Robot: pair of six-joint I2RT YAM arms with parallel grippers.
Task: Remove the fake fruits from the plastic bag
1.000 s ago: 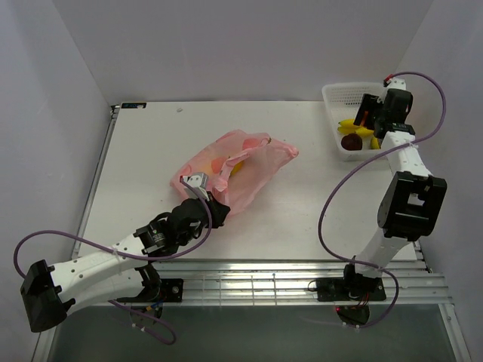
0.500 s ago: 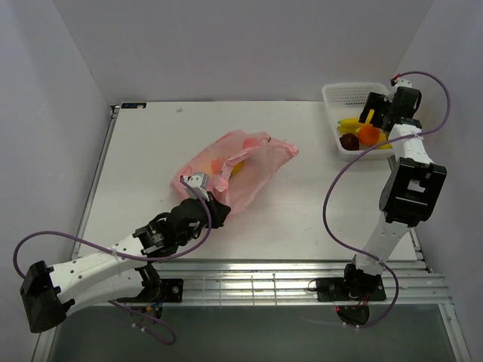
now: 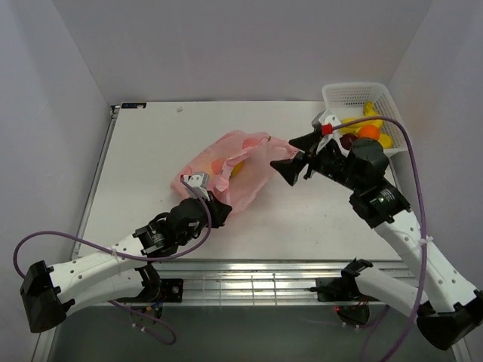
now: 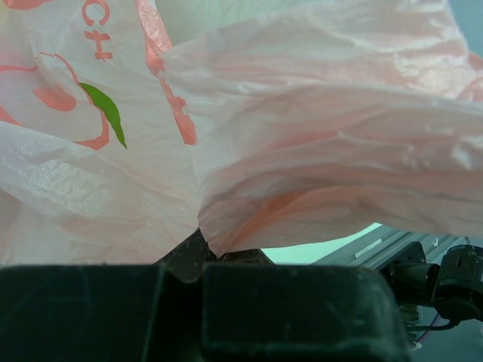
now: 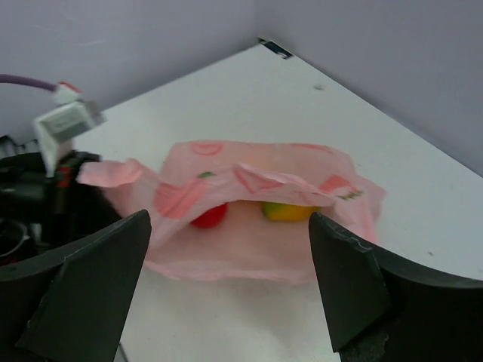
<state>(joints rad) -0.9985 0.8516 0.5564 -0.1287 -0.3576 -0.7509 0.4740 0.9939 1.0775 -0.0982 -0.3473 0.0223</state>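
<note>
White surface [image 3: 151,151]. Left gripper [image 3: 213,205] pinches thin pink plastic bag [image 3: 241,162] at its 7 o'clock corner; right gripper [image 3: 293,157] spread at 3 o'clock. Risk: it snags loose film, not the glossy red fruit [image 5: 209,216].

You can read only red letters [image 4: 96,13] "CH" on the pink plastic bag [image 4: 317,151], at 11 o'clock; the rest is cropped.
</note>
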